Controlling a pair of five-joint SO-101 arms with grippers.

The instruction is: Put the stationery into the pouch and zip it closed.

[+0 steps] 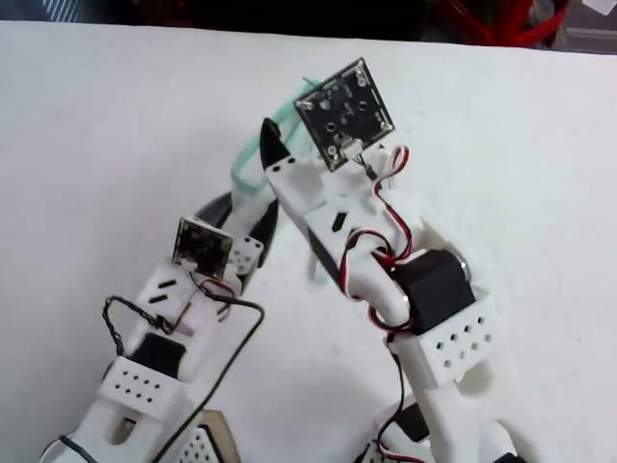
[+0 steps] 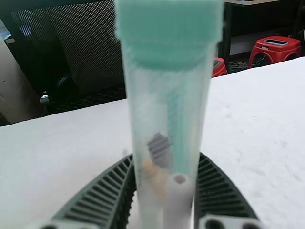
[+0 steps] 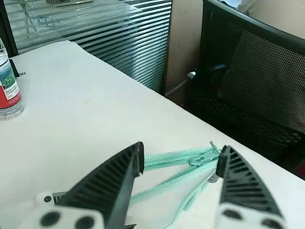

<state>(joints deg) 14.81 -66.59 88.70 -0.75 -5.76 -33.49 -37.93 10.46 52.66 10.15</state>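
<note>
L pincer (image 2: 165,164) clamped on clear pouch (image 2: 167,86), stationery (image 2: 159,148) visible inside. R pincer (image 3: 181,160) open over the mint zip (image 3: 167,160); zip tapes spread apart on white bench (image 3: 71,109).

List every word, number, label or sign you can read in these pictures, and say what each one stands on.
Label on the bottle: there is print on its red and pale bands, but it is too blurred to read.
Grey mark inside the clear pouch: too blurred to tell whether it is print.
The camera board on an arm: no marking that can be read.
So no text can be quoted.
</note>
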